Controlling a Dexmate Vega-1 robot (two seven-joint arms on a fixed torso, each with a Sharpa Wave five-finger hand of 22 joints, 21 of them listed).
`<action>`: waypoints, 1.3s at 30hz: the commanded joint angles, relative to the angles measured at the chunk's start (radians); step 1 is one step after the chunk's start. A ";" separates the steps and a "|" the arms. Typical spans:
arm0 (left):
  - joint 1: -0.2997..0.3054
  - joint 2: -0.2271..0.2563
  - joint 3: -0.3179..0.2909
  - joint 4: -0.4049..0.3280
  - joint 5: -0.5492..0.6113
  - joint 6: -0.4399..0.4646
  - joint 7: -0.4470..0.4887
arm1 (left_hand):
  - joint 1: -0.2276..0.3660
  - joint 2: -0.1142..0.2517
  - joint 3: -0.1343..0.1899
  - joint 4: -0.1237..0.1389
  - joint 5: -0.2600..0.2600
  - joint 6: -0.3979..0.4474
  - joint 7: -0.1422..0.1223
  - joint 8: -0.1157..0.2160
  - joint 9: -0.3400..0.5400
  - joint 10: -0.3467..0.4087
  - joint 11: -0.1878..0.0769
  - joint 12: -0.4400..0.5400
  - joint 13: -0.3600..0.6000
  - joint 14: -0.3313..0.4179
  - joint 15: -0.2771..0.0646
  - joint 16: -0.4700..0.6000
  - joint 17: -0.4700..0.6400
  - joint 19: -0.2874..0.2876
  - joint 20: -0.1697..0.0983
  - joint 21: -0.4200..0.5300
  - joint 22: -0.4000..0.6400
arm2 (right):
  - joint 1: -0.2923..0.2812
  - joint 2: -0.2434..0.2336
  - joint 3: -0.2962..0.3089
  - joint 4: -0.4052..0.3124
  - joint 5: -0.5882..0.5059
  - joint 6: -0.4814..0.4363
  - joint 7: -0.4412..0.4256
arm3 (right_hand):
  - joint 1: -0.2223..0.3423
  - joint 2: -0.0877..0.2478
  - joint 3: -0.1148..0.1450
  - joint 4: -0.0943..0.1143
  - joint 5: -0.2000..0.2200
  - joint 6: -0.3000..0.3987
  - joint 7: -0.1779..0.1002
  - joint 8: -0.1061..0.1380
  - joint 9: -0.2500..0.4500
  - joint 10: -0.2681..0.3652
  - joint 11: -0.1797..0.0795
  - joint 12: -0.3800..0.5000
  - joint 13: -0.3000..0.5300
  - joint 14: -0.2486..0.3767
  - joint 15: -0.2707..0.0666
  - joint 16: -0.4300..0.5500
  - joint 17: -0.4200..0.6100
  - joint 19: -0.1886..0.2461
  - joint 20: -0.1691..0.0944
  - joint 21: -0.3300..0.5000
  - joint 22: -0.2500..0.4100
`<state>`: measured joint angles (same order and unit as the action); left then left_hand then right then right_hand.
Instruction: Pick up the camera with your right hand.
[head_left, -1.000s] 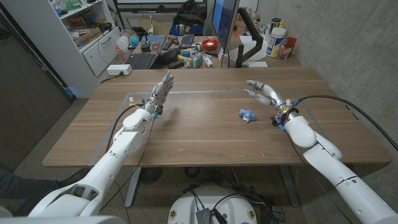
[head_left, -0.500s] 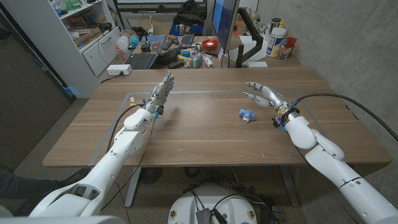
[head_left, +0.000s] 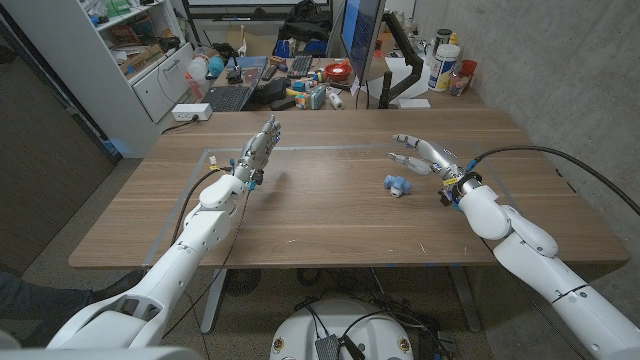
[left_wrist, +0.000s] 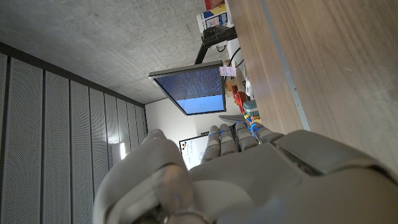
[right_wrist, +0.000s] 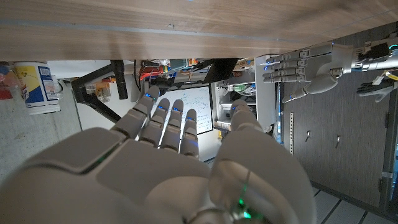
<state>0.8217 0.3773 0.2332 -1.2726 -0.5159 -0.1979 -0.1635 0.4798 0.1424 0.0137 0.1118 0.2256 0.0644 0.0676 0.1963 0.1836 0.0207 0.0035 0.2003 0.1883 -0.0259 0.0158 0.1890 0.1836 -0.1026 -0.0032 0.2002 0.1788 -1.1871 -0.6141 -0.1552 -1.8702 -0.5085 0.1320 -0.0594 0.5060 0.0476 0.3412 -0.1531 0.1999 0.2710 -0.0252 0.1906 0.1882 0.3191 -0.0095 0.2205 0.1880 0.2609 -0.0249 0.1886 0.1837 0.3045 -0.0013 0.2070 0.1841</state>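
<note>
The camera (head_left: 398, 185) is a small blue and white toy that lies on the wooden table (head_left: 320, 215), right of the middle. My right hand (head_left: 425, 154) hovers just behind and to the right of it, fingers spread, holding nothing. From the right wrist the same hand (right_wrist: 168, 155) shows its back with fingers apart. My left hand (head_left: 258, 148) is held level with fingers straight over the table's left part, far from the camera, and it appears again across the table as the left hand (right_wrist: 305, 65). Seen from its own wrist, the left hand (left_wrist: 236, 174) holds nothing.
A clear tape line (head_left: 300, 149) marks a rectangle on the tabletop. Behind the far edge lie a laptop (head_left: 235, 92), a monitor (head_left: 362, 35), bottles (head_left: 446, 66) and small clutter. A white shelf (head_left: 150, 50) stands at the back left.
My right hand has drifted slightly forward and leftward, closer to the camera, still with fingers spread. The left arm has stayed put.
</note>
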 joint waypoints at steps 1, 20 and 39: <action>-0.007 -0.002 0.001 0.004 0.001 -0.002 -0.002 | 0.006 0.003 0.001 0.006 0.003 0.002 0.004 0.003 0.003 0.005 -0.004 0.005 0.005 0.005 0.004 0.002 0.003 -0.004 0.004 0.005 0.006 | -0.018 -0.031 -0.004 -0.064 -0.057 -0.070 0.063 | 0.017 -0.005 0.006 -0.003 0.007 -0.011 -0.005 -0.004 0.003 -0.010 -0.002 -0.003 0.005 0.003 0.014 0.000 0.002 0.003 0.011 -0.001 0.001; -0.005 -0.010 0.000 0.016 -0.005 -0.005 -0.003 | 0.006 0.003 0.001 0.006 0.003 0.005 0.002 0.003 0.003 0.008 -0.004 0.006 0.005 0.006 0.001 0.003 0.003 -0.005 0.006 0.005 0.006 | -0.017 -0.053 -0.026 -0.115 -0.098 -0.163 0.157 | 0.041 -0.021 0.012 -0.011 0.010 -0.040 -0.009 -0.006 0.004 -0.040 0.000 -0.012 0.006 0.003 0.029 -0.002 0.001 0.001 0.032 -0.003 0.001; -0.012 -0.010 0.002 0.024 0.000 0.000 -0.001 | 0.006 0.003 0.002 0.006 0.003 0.007 0.001 0.003 0.003 0.007 -0.006 0.005 0.005 0.006 0.001 0.003 0.003 -0.006 0.010 0.005 0.006 | 0.006 -0.052 -0.058 -0.087 -0.106 -0.196 0.173 | 0.054 -0.030 0.016 -0.008 0.011 -0.070 -0.034 -0.008 0.004 -0.082 0.001 -0.022 0.006 -0.017 0.052 -0.006 0.002 -0.010 0.050 -0.007 0.002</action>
<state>0.8124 0.3666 0.2349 -1.2494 -0.5198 -0.2021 -0.1683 0.4798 0.1424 0.0137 0.1118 0.2256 0.0643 0.0677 0.1963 0.1835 0.0261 -0.0019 0.2003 0.1883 -0.0259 0.0158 0.1890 0.1836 -0.1078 0.0019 0.2002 0.1839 -1.1913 -0.6643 -0.1982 -1.9729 -0.6099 -0.0475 0.1059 0.5550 0.0171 0.3493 -0.1612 0.2075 0.2050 -0.0590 0.1848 0.1881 0.2419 -0.0105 0.1989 0.1934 0.2427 0.0251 0.1847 0.1841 0.2938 0.0378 0.2029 0.1841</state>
